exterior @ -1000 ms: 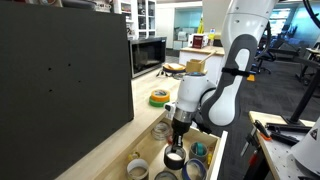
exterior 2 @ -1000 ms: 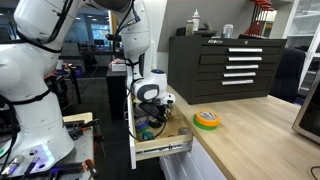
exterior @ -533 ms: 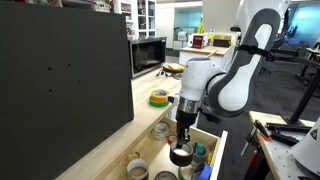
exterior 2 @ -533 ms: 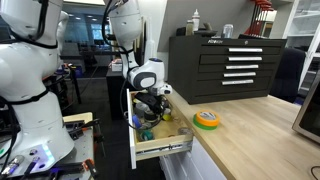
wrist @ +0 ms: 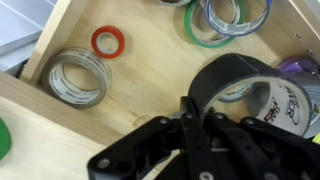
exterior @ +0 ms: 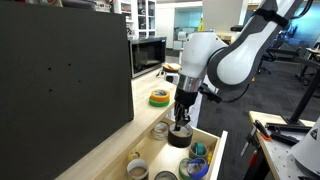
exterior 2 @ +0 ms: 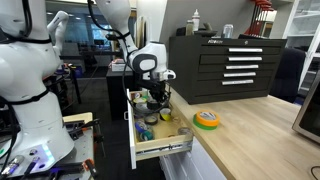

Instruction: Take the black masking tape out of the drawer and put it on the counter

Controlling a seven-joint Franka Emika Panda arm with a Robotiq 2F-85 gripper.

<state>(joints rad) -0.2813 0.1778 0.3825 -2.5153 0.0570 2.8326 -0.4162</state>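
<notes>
1. Grab looks good: my hand (wrist: 197,108) is clamped on the wall of the black masking tape (wrist: 235,80), one finger inside the hollow and one outside, as the wrist view shows it
2. In both exterior views the tape (exterior: 179,137) hangs under the hand (exterior: 180,127) over the open drawer (exterior: 221,152). I judge it off the drawer floor, though whether it clears the rim I cannot tell
3. Below me in the wrist view the drawer (wrist: 140,75) holds the other rolls: a small red ring (wrist: 108,41) at ten o'clock from the tape, a pale roll (wrist: 78,77) at nine o'clock, and a green roll (wrist: 215,25) at twelve
4. Score so far: picked, yes; out of the drawer, roughly halfway by my reckoning; on the bench (exterior: 120,130), not yet
5. What is left: carry it across and set it on bare bench, then let go. A yellow-and-green roll (exterior: 159,97) sits there at eleven o'clock from the hand, so I would aim short of it
6. From the far camera, hand (exterior 2: 157,103) and drawer (exterior 2: 160,150) sit at nine o'clock of that roll (exterior 2: 207,119) on the bench (exterior 2: 250,130)
</notes>
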